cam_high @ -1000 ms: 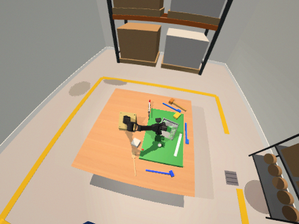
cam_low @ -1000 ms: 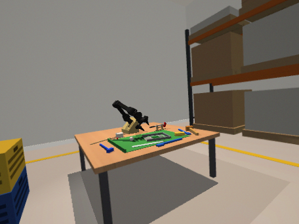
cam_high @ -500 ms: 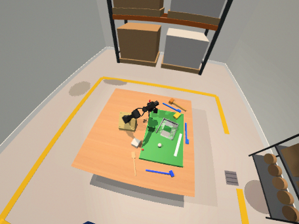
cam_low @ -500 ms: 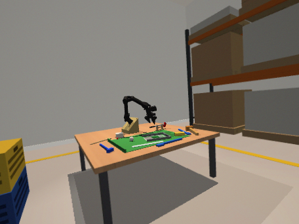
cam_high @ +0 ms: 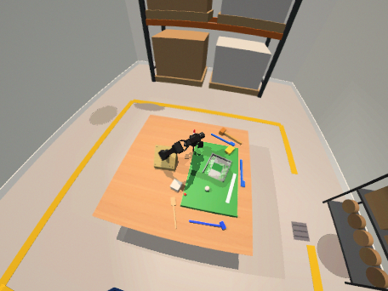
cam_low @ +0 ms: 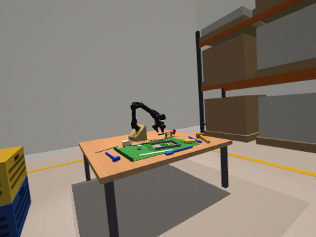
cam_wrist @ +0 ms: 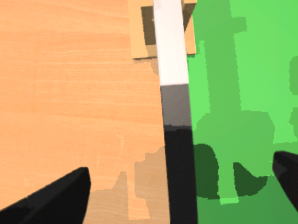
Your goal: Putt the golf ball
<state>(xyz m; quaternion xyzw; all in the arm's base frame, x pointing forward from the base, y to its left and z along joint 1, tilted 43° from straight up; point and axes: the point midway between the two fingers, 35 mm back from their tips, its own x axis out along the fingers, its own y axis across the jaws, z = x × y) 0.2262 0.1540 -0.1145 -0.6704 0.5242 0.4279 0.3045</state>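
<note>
Wrist view shows the gripper [cam_wrist: 176, 187] wide and empty, straddling the red putter's shaft [cam_wrist: 172, 75] near the table's far edge — its red head [cam_low: 174, 132] just beyond. Closing off-centre could knock it off its rest [cam_low: 168, 133]; the golf ball [cam_high: 207, 188] waits nearer the front edge.
</note>
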